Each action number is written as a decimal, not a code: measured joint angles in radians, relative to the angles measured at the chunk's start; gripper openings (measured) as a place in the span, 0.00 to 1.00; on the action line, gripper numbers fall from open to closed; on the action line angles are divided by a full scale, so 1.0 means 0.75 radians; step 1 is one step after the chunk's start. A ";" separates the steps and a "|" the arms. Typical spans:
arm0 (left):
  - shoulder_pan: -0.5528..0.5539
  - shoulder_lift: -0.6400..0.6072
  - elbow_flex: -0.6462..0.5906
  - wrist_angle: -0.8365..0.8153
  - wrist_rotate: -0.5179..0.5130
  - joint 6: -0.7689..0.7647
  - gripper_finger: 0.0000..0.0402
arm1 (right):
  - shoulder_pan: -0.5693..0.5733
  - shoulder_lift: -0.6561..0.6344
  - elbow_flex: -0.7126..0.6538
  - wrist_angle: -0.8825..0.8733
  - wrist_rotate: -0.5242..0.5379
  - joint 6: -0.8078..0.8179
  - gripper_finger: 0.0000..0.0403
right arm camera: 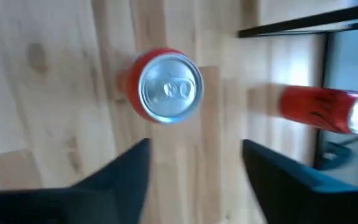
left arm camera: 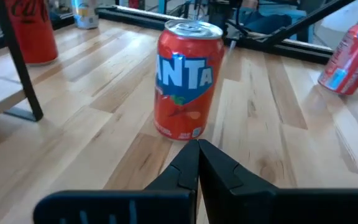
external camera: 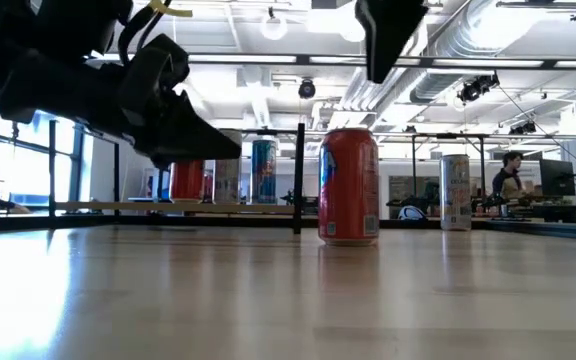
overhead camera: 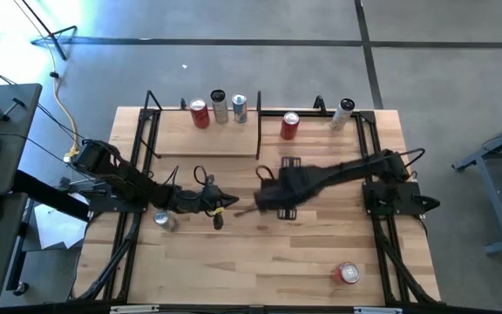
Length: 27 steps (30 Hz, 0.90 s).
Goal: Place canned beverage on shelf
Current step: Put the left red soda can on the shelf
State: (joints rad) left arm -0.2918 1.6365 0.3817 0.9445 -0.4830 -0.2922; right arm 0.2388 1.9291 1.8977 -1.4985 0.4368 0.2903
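— One red can stands nearest, upright at the counter's front right corner, well apart from everything else.

— And next back?

— Next is a small silver can just beside the left arm. Both pincers are over the middle of the counter. The left pincer has its fingers pressed together, holding nothing. The right pincer has its fingers apart with bare wood between them. It looks down on the top of an orange soda can.

— Where does that can stand?

— It stands upright on the counter, under the right pincer and not on the shelf. Another red can is just to the right of the shelf's thin end panel, so the panel and its black frame stand between can and platform.

— What is on the shelf?

— Three cans in a row along its far edge: a red cola can, a dark-topped one and a blue one. The near part of the platform is bare wood.

— Anything farther?

— A tall pale can stands at the counter's far right. Beyond the counter, a person is at a desk.
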 joint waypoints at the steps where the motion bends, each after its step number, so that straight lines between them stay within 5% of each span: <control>1: 0.004 -0.008 0.000 -0.003 0.004 0.015 0.00 | 0.031 -0.024 -0.049 0.020 0.052 0.023 0.45; 6: 0.006 -0.070 0.000 -0.008 0.015 0.089 0.00 | 0.168 -0.222 -0.426 0.301 0.190 0.162 0.05; 15: 0.133 -0.204 0.011 -0.141 0.254 0.076 0.00 | 0.344 -0.635 -1.227 1.140 0.431 0.477 0.12; 22: 0.242 -0.181 0.180 -0.552 0.389 0.045 0.00 | 0.330 -0.675 -1.617 1.646 0.700 0.725 0.04; 27: 0.243 -0.188 0.246 -0.611 0.413 0.121 0.00 | 0.242 -0.669 -1.796 2.106 0.708 0.570 0.01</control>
State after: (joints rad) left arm -0.1093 1.4954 0.5663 0.4865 -0.1734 -0.2016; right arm 0.4200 1.4273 0.5506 0.0809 0.9680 0.7182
